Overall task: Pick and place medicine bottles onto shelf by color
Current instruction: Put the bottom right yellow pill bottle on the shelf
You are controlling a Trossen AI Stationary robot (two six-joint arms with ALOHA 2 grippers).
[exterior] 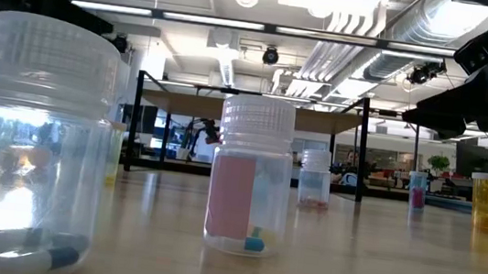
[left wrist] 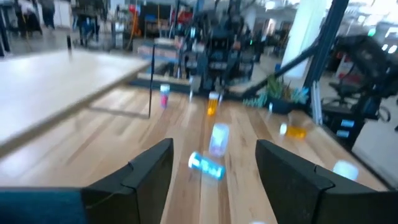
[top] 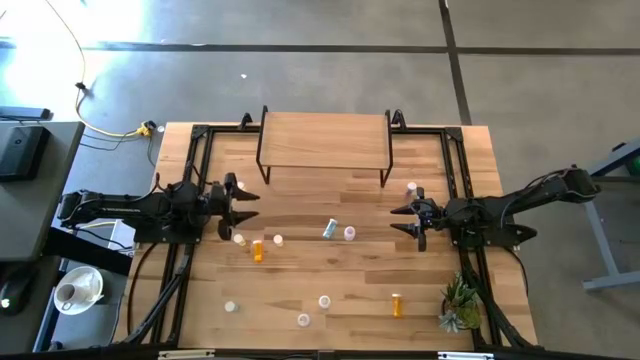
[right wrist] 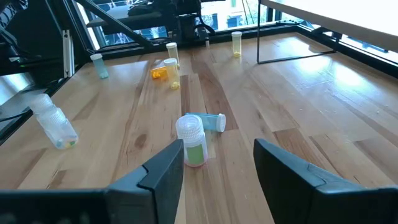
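Small pill bottles are scattered over the slatted tabletop. A light blue bottle (top: 329, 229) lies on its side at the centre, and a pink one (top: 349, 233) stands beside it on its base. An orange bottle (top: 258, 250) lies on its side at centre-left, and another orange one (top: 397, 305) is near the right front. The wooden shelf (top: 325, 140) stands on thin black legs at the far edge, with nothing on it. My left gripper (top: 245, 207) is open and empty, left of the centre bottles (left wrist: 207, 166). My right gripper (top: 400, 220) is open and empty, to their right (right wrist: 191, 140).
A small potted plant (top: 460, 305) stands at the table's near right corner. Black frame rails (top: 190, 200) run along both sides. Several more bottles (top: 324, 301) stand near the front edge; two of them fill the low view close up (exterior: 251, 175).
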